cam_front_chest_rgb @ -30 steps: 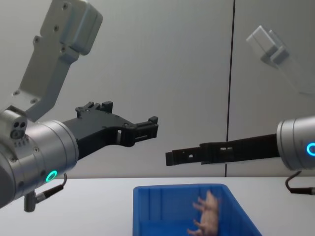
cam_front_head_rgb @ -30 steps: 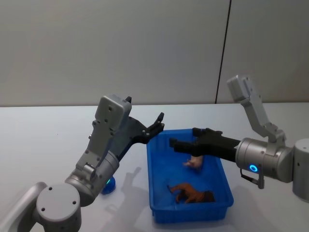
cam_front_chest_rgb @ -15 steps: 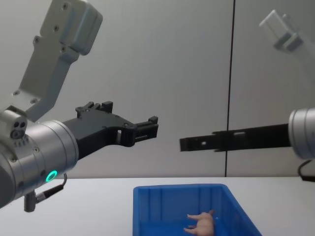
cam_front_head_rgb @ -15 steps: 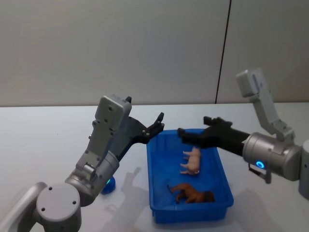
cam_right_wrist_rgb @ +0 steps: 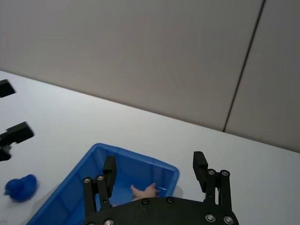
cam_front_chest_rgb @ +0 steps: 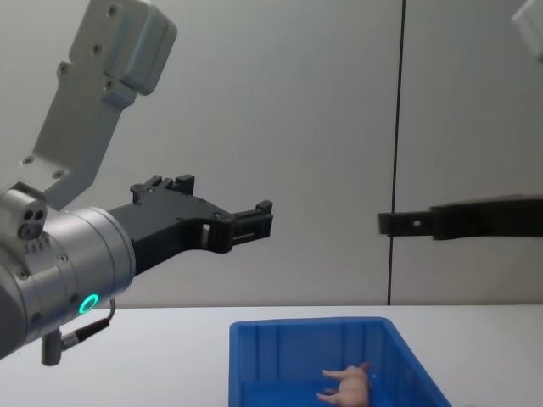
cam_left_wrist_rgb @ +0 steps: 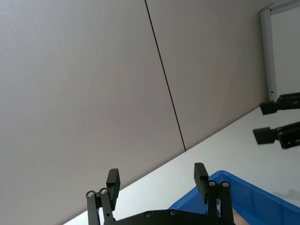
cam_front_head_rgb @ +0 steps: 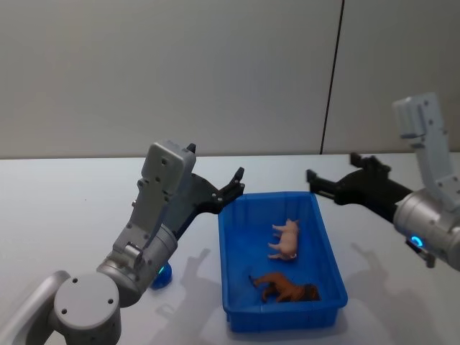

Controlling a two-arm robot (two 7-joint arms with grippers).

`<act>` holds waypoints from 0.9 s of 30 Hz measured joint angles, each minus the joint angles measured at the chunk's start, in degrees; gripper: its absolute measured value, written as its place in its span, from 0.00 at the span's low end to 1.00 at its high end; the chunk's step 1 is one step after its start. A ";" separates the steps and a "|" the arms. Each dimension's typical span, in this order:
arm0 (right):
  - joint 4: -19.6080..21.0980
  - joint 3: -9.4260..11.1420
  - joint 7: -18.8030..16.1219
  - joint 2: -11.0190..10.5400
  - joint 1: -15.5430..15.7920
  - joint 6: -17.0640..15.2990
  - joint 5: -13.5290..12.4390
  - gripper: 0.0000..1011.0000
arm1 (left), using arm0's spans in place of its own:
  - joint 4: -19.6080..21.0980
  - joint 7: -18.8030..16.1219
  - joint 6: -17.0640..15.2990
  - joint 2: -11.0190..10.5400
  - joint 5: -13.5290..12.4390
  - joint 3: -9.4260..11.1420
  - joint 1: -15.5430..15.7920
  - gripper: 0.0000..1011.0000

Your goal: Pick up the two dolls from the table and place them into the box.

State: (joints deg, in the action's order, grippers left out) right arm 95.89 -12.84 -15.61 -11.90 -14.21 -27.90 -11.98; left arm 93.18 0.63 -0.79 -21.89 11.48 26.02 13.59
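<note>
Left gripper (cam_left_wrist_rgb: 157, 177): held up in the air to the left of the box, near its far left corner; fingers spread apart with nothing between them.
Small blue toy (cam_front_head_rgb: 163, 273): on the table beside the left arm, partly hidden by it, well left of the box.
Table (cam_front_head_rgb: 65, 215): white top carrying the box and the blue toy.
Box (cam_front_head_rgb: 329, 267): blue bin resting on the table between the two arms.
Pink doll (cam_front_head_rgb: 286, 239): inside the box, lying on its side on the floor at about the middle, legs stretched out.
Brown doll (cam_front_head_rgb: 287, 288): inside the box too, lying near the near wall, apart from the pink one.
Right gripper (cam_right_wrist_rgb: 155, 165): raised in the air by the box's far right corner; fingers wide apart and holding nothing.
</note>
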 joint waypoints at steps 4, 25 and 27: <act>0.81 0.54 2.36 -0.47 0.88 0.80 -0.03 0.99 | 0.00 0.00 0.00 0.00 0.00 0.00 0.00 0.99; 5.01 5.04 19.00 -2.49 7.21 6.15 -4.17 0.99 | 0.00 0.26 0.03 0.06 0.04 -0.11 0.06 0.99; 5.28 5.52 20.51 -2.63 7.84 6.81 -4.71 0.99 | 0.13 0.39 -0.19 -0.03 0.35 -0.23 -0.01 0.99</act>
State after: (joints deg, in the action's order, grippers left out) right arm 101.17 -7.32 4.90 -14.52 -6.37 -21.09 -16.68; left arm 93.30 1.02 -0.99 -21.92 11.84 25.79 13.57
